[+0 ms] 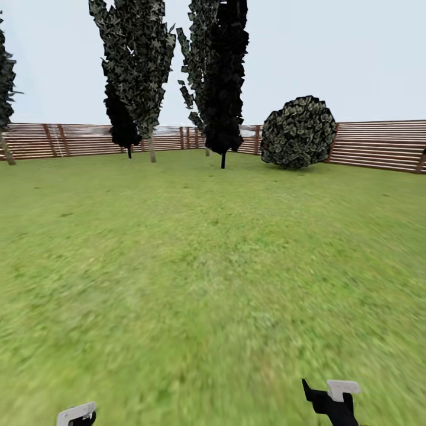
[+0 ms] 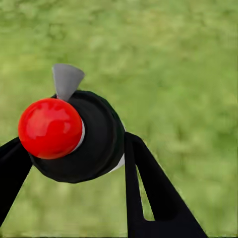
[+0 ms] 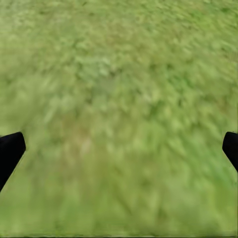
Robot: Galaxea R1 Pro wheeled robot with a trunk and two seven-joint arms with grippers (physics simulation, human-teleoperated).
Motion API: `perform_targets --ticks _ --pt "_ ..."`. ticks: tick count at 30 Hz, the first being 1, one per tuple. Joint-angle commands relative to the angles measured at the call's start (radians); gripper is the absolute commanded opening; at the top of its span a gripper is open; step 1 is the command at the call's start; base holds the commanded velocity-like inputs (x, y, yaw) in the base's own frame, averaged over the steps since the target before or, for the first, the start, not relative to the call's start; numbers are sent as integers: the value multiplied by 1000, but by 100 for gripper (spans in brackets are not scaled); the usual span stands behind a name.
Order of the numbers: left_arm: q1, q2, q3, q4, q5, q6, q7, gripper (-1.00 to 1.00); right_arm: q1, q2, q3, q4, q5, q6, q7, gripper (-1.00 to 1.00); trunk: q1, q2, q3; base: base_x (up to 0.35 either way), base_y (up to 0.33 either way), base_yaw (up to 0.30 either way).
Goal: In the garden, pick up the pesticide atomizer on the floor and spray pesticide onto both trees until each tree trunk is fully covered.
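The pesticide atomizer (image 2: 74, 141) is a round black body with a glossy red knob and a grey spout. It sits between the two black fingers (image 2: 158, 198) of my left gripper (image 2: 74, 141), which is shut on it above the grass. My left gripper (image 1: 77, 415) peeks in at the head view's bottom edge. My right gripper (image 1: 332, 402) hangs low at the bottom right, and in the right wrist view this gripper (image 3: 119, 148) is open over bare grass. The garden lawn (image 1: 213, 266) stretches ahead. The pale-leaved trees, their thick trunks and the pesticide are out of view.
A brown slatted fence (image 1: 378, 145) closes the far side of the lawn. Dark narrow conifers (image 1: 139, 65) (image 1: 223, 77) stand before it on thin trunks, with a round leafy bush (image 1: 299, 133) to their right. Another dark tree (image 1: 6, 89) shows at the left edge.
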Motion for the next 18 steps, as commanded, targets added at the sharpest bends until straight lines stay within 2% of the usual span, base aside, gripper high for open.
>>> perform_targets --ticks 1,13,18 --pt "-1 0 7 1 5 -1 -10 -100 -1 1 -8 -2 6 -3 8 100 -1 0 -1 -293 142 281" --pt "-1 1 7 1 7 -1 -9 -100 15 1 -8 -3 6 -3 8 100 -1 0 -1 -293 114 281" --pt "-1 1 7 1 8 -1 -9 -100 16 1 -8 -3 6 -4 8 100 -1 0 -1 -293 20 281"
